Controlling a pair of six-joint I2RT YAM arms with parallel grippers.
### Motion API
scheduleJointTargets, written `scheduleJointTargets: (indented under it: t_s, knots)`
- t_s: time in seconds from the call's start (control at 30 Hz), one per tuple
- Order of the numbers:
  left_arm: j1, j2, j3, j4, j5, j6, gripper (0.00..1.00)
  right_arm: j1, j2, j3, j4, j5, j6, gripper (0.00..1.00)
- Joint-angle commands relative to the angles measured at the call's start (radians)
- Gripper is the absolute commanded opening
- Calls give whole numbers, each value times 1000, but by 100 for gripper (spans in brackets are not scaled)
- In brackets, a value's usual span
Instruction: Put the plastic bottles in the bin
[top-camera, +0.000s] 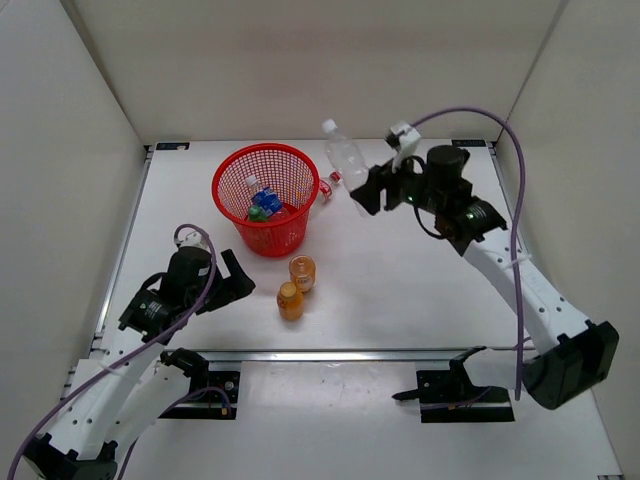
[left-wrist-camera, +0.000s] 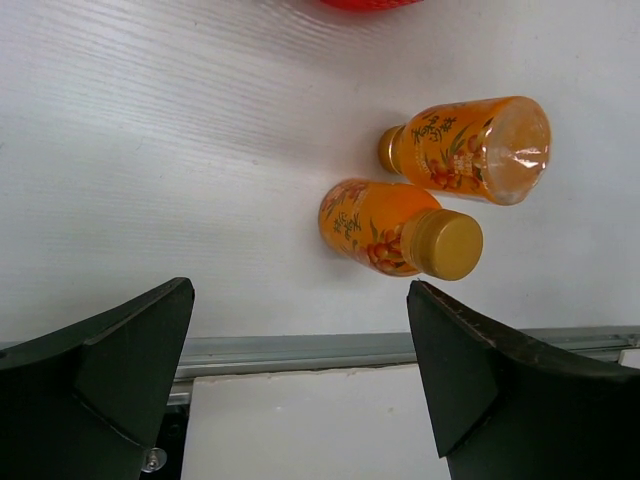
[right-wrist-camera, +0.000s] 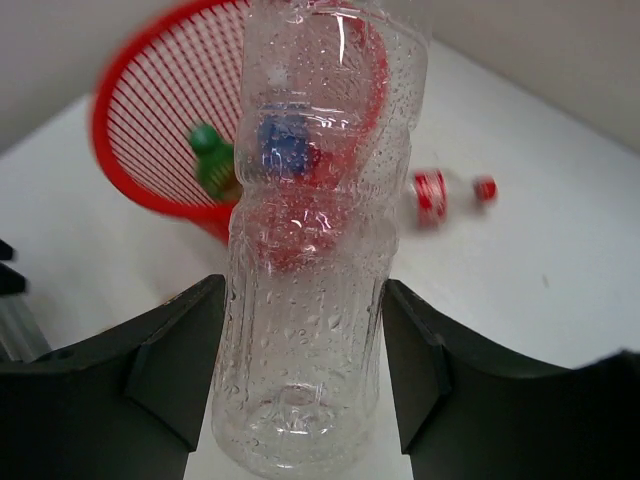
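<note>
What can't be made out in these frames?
- Inside the bin, top view: bottles overlap, count unclear; in right wrist view the held clear bottle covers most of them.
- Cap of the held clear bottle, right wrist view: cut off by the top edge.
- The red-capped bottle beyond the bin: blurred in right wrist view, tiny in top view.
- The bin, left wrist view: only a red sliver at the top edge.

From my seat I see a white worktop (top-camera: 420, 300), matte and evenly lit, boxed in by plain off-white panels: a far wall (top-camera: 320, 60), a left wall (top-camera: 60, 170) and a right wall (top-camera: 590, 110). A black bracket (top-camera: 172, 146) marks its far left corner, a second bracket (top-camera: 476, 144) its far right. A metal rail (top-camera: 340, 354) runs along the near edge, with a white board (top-camera: 330, 430) nearer still.
</note>
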Motion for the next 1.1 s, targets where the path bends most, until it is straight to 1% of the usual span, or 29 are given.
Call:
scheduleJointTargets:
  t_s: [0.0, 0.07, 0.1, 0.13, 0.17, 0.2, 0.27, 0.33, 0.37, 0.43, 0.47, 0.5, 0.53, 0.57, 0.63, 0.67, 0.7, 0.73, 0.8, 0.93, 1.0, 1.07]
  knots:
    - [5, -17, -19, 28, 20, 15, 99, 100, 132, 157, 77, -102, -5, 5]
    - [4, -27, -34, 28, 31, 2, 99, 154, 256, 248, 96, -108, -43, 4]
    - [4, -29, -47, 28, 40, -1, 99, 189, 287, 329, 90, -108, -60, 4]
    - [1, -32, -53, 34, 55, -6, 98, 214, 352, 404, 90, -82, -64, 4]
    - [1, -35, -70, 46, 75, -11, 99, 221, 412, 429, 90, -64, -78, 5]
    - [-4, -41, -84, 51, 75, -11, 98, 243, 471, 496, 96, -67, -83, 5]
    - [-9, -46, -105, 72, 139, -24, 99, 255, 544, 599, 102, -88, -94, 8]
    - [-32, -41, -114, 60, 132, -28, 99, 269, 635, 671, 91, -79, -80, 8]
    - [-32, -37, -108, 42, 123, -20, 98, 275, 650, 707, 80, -83, -81, 9]
    - [-36, -32, -91, 7, 97, -12, 99, 272, 698, 727, 76, -79, -74, 10]
    - [-33, -32, -88, 6, 101, 8, 99, 275, 703, 730, 71, -86, -69, 13]
    - [-30, -40, -82, 3, 94, 17, 99, 275, 707, 714, 73, -83, -74, 18]
    - [-26, -52, -84, 3, 88, 29, 99, 286, 706, 707, 73, -73, -66, 34]
    - [-21, -52, -73, 2, 85, 38, 98, 284, 701, 697, 76, -74, -74, 42]
    - [-21, -40, -59, 14, 88, 60, 98, 289, 694, 696, 59, -67, -92, 71]
    - [-29, -38, -64, 28, 95, 74, 98, 293, 692, 693, 48, -48, -92, 77]
    - [-39, -21, -56, 35, 101, 80, 99, 297, 684, 689, 36, -47, -106, 92]
    - [-47, -6, -52, 52, 101, 100, 99, 300, 672, 698, 27, -36, -106, 99]
    - [-84, 20, -45, 88, 89, 110, 99, 292, 643, 703, 13, -13, -103, 99]
    - [-157, 13, -76, 239, 150, 162, 99, 258, 573, 695, -53, -11, -43, 99]
    - [-203, 23, -82, 259, 120, 175, 99, 229, 527, 680, -97, -30, -25, 99]
    - [-246, 54, -82, 269, 103, 193, 99, 191, 483, 625, -134, -37, 17, 99]
